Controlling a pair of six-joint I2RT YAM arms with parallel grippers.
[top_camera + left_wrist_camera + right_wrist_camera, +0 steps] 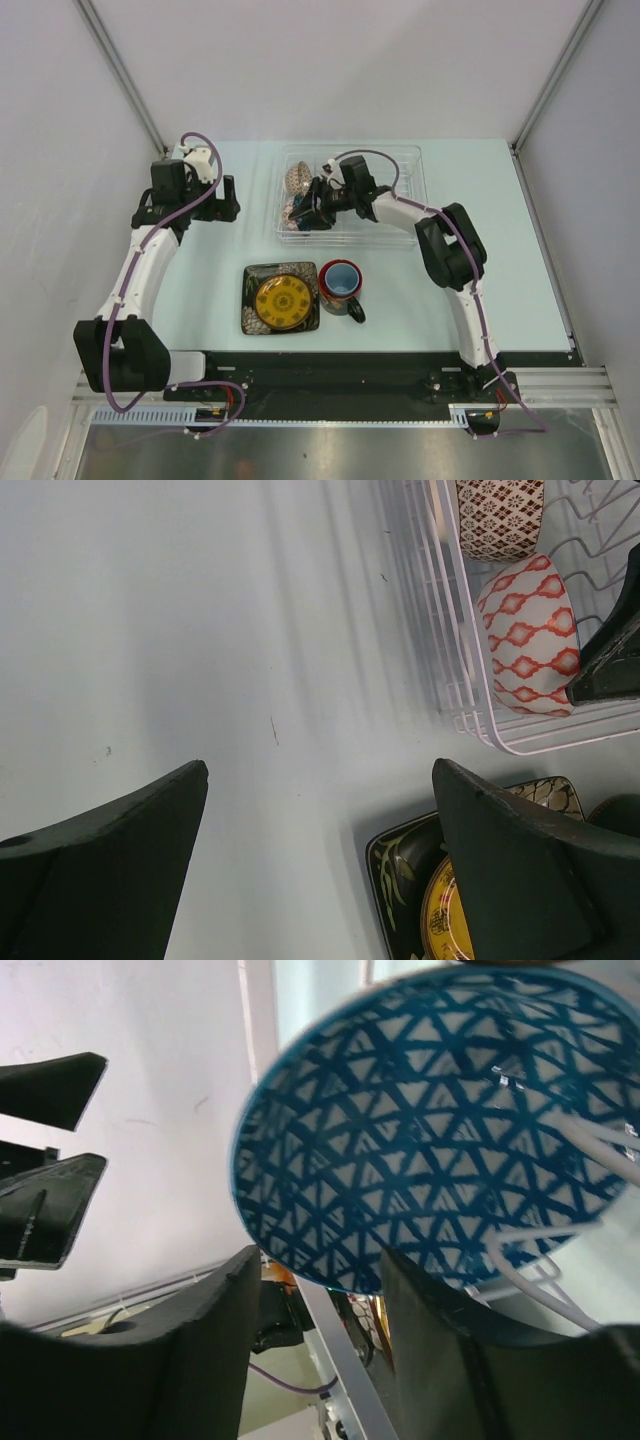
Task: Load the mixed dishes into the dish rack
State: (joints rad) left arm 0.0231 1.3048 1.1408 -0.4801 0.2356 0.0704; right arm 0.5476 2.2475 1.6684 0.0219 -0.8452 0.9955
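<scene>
Standing parted at the right gripper (pixel 318 1265), with the small blue-patterned bowl (pixel 430 1130) rim between its fingers (pixel 170 1360) inside the dish rack (pixel 405 155) — gaping wide at the left gripper (pixel 320 770) over the table (pixel 200 630), square plate (pixel 400 865) just past one finger.

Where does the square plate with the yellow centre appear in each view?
Top external: square plate low centre, below the dish rack.
Left wrist: bottom right corner, only part showing.
Right wrist: not recognisable.
Shared landmark: the dish rack, its ribs in every view.

Glossy bowl (pixel 430 1130), clear plastic rack (pixel 405 158)
</scene>
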